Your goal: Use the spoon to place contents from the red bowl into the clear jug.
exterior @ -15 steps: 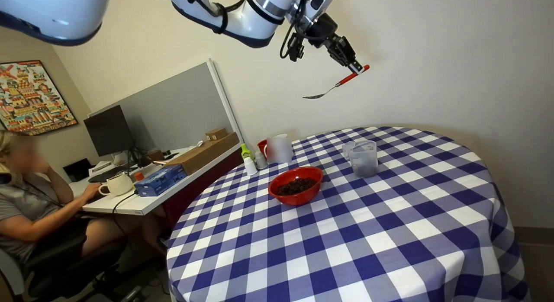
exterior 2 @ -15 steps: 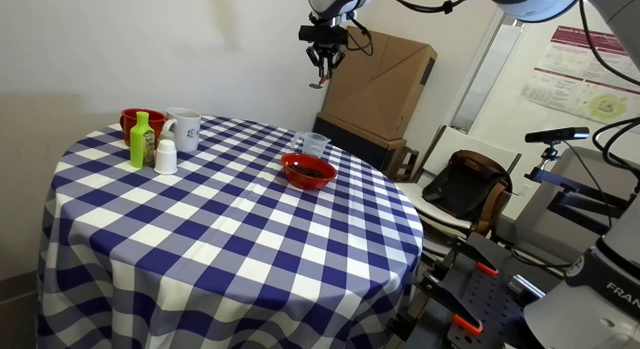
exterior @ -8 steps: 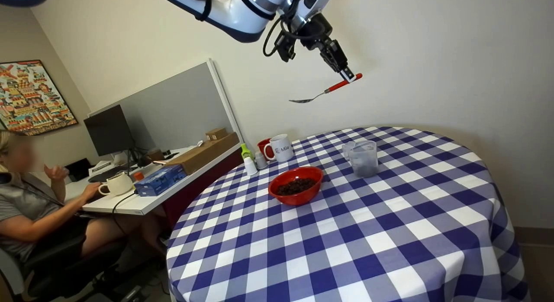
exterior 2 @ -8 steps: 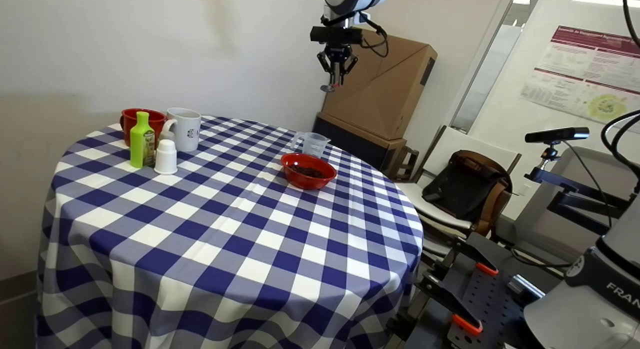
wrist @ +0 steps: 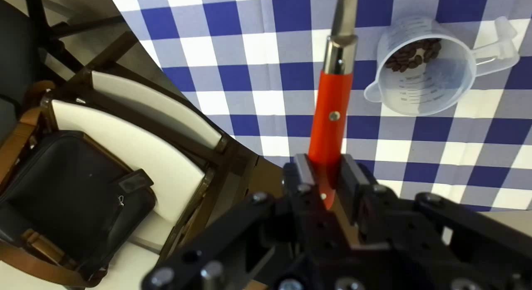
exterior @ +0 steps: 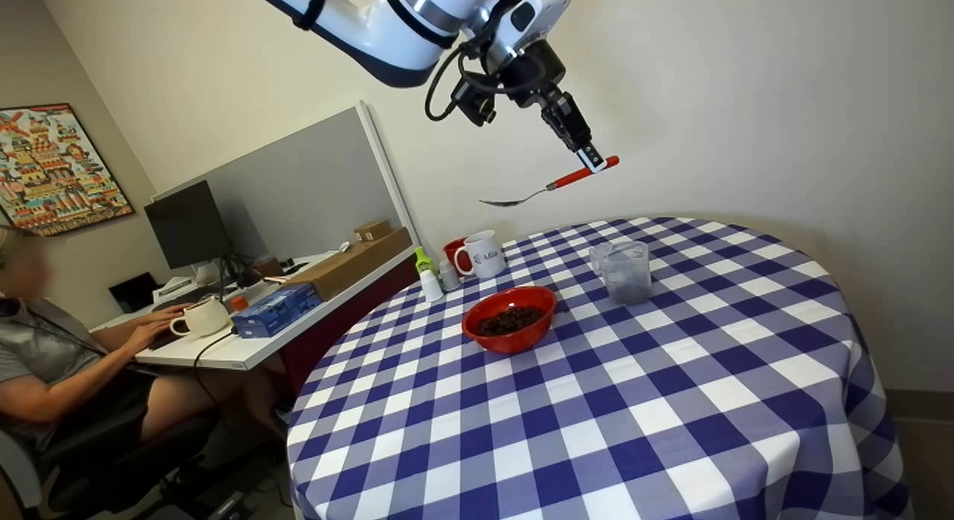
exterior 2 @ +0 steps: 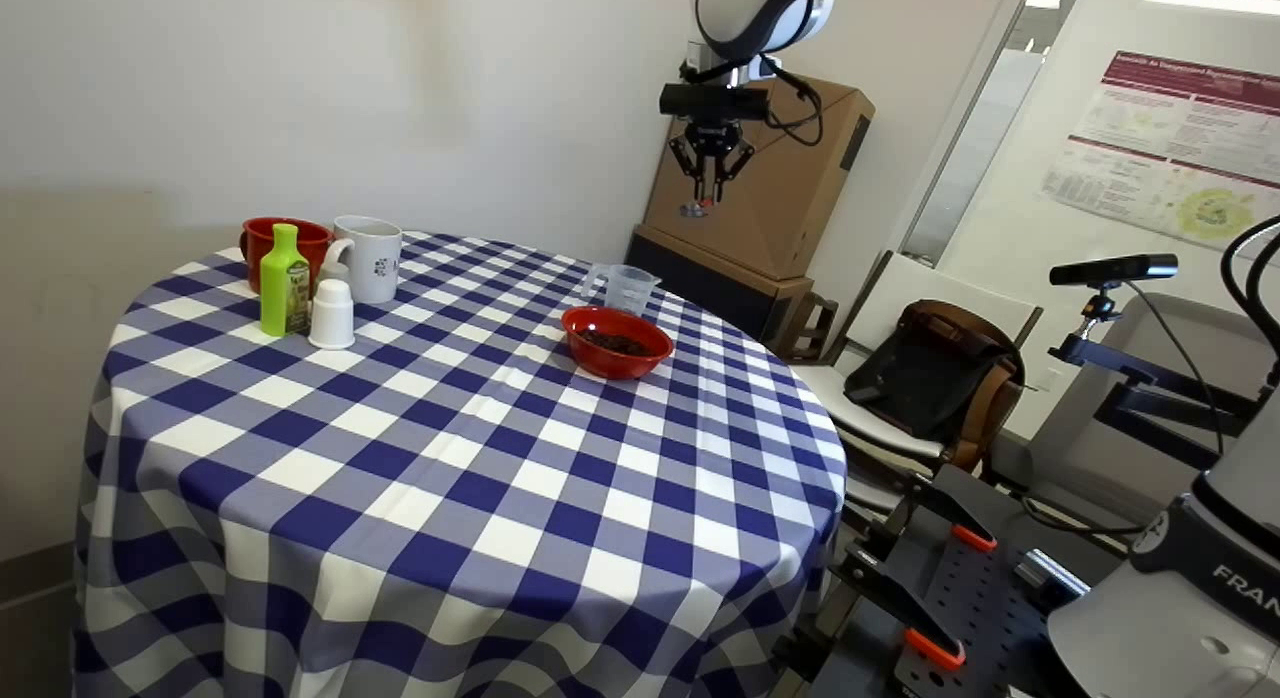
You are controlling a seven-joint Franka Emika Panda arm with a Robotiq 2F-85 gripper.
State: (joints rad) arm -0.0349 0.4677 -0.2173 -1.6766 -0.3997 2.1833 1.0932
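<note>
My gripper (exterior: 595, 165) is shut on the orange-red handle of the spoon (exterior: 572, 179), high above the table; both also show in an exterior view, gripper (exterior 2: 710, 193) and scoop end (exterior 2: 693, 210). In the wrist view the handle (wrist: 330, 111) stands between the fingers (wrist: 324, 163), and the scoop end is cut off. The scoop points away from the gripper, roughly level; its contents cannot be told. The red bowl (exterior: 513, 346) (exterior 2: 618, 366) holds dark brown pieces and is out of the wrist view. The clear jug (exterior: 627, 274) (exterior 2: 628, 290) (wrist: 428, 90) stands beside it with several brown beans inside.
A white mug (exterior 2: 372, 263), a red mug (exterior 2: 262, 240), a green bottle (exterior 2: 285, 283) and a white container (exterior 2: 332, 318) stand together on the checked table. Large cardboard boxes (exterior 2: 760, 168) and a chair with a bag (wrist: 83, 198) stand beyond the table's edge. A person sits at a desk.
My gripper has come lower with the spoon still held, shifting sideways in both exterior views. The bowl and jug have not moved. The seated person's raised hand has come down.
</note>
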